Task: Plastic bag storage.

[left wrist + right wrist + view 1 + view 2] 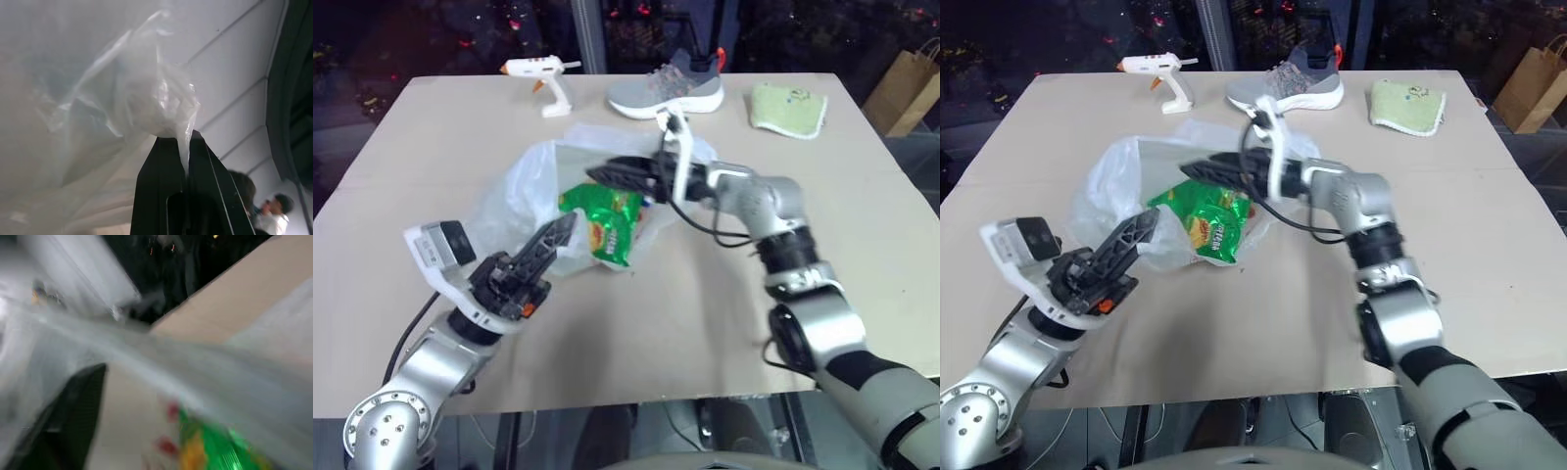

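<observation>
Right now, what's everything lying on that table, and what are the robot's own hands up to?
plastic bag: one, translucent white, middle of the table, crumpled, an edge pinched up by the left hand.
snack packet: one, shiny green, at the bag's near right side, apparently at its mouth.
glue gun: one, white with an orange tip, far left of the table.
shoe: one, grey with a white sole, far middle.
cloth: one, pale green, far right.
paper bag: one, brown, on the floor beyond the table's far right corner.
table: one, light tan.
people: two, blurred, in the left wrist view's background.
left hand: black fingers, shut on the plastic bag.
right hand: black fingers, over the bag; grip unclear.
</observation>
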You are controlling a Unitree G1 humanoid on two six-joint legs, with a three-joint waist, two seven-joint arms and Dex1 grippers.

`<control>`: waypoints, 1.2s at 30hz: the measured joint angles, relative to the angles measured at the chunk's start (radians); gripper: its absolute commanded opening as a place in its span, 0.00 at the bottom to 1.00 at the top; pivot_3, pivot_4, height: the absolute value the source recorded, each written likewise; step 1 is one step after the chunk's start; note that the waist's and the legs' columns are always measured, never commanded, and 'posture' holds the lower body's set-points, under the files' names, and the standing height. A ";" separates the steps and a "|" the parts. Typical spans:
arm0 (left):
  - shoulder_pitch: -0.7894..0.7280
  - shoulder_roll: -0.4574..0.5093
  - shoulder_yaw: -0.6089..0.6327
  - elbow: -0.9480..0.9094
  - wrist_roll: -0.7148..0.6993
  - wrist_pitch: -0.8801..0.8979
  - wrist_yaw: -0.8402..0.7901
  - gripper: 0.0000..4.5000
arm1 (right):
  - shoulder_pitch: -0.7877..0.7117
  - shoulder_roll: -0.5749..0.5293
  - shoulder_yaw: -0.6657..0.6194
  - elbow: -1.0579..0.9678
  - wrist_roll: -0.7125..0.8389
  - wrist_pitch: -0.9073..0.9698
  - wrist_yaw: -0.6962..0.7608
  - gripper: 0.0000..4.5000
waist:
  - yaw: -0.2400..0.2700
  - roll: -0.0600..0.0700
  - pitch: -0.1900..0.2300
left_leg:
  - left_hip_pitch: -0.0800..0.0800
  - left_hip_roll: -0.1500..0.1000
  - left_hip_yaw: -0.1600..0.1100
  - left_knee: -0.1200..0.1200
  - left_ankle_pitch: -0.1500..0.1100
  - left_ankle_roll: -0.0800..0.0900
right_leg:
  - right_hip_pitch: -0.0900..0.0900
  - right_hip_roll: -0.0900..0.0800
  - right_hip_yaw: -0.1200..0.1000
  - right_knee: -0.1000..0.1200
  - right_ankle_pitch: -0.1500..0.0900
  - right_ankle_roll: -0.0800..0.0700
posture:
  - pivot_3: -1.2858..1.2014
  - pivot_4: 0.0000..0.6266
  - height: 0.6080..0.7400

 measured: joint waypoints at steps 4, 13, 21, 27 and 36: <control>-0.021 0.000 0.020 0.034 0.000 -0.009 0.004 0.00 | 0.102 -0.223 0.061 -0.170 -0.020 0.006 0.142 0.99 | -0.006 0.000 0.000 | 0.000 0.001 0.000 0.000 0.000 0.000 | 0.000 0.000 0.000 0.000 0.000 0.000 | 0.52 0.24 1.00; -0.030 0.007 0.030 0.071 0.005 -0.009 0.000 0.00 | 0.138 -0.304 -0.040 -0.258 -0.017 -0.199 0.226 0.99 | -0.009 0.000 0.000 | 0.002 0.001 0.001 0.000 0.000 0.000 | 0.000 0.001 0.002 0.002 0.000 0.000 | 0.52 0.24 1.00; -0.024 0.006 0.032 0.073 0.014 -0.006 -0.011 0.00 | 0.146 -0.276 -0.048 -0.048 -0.156 -0.372 0.116 0.99 | -0.008 0.000 0.000 | 0.002 0.001 0.001 0.000 0.000 0.000 | 0.001 0.001 0.002 0.001 0.000 0.000 | 0.52 0.24 1.00; -0.016 0.006 0.032 0.073 0.035 0.004 -0.029 0.00 | 0.182 -0.260 0.047 -0.080 -0.179 -0.309 0.156 0.87 | -0.008 0.000 0.000 | 0.002 0.001 0.001 0.000 0.000 0.000 | 0.000 0.001 0.002 0.001 0.000 0.000 | 0.52 0.24 1.00; -0.027 0.005 0.024 0.082 0.099 0.011 -0.051 0.00 | 0.149 -0.247 -0.104 -0.192 0.081 -0.098 0.189 0.01 | -0.002 0.000 0.000 | 0.001 0.001 0.000 0.000 0.000 0.000 | 0.001 0.001 0.000 0.001 0.000 0.000 | 0.52 0.24 1.00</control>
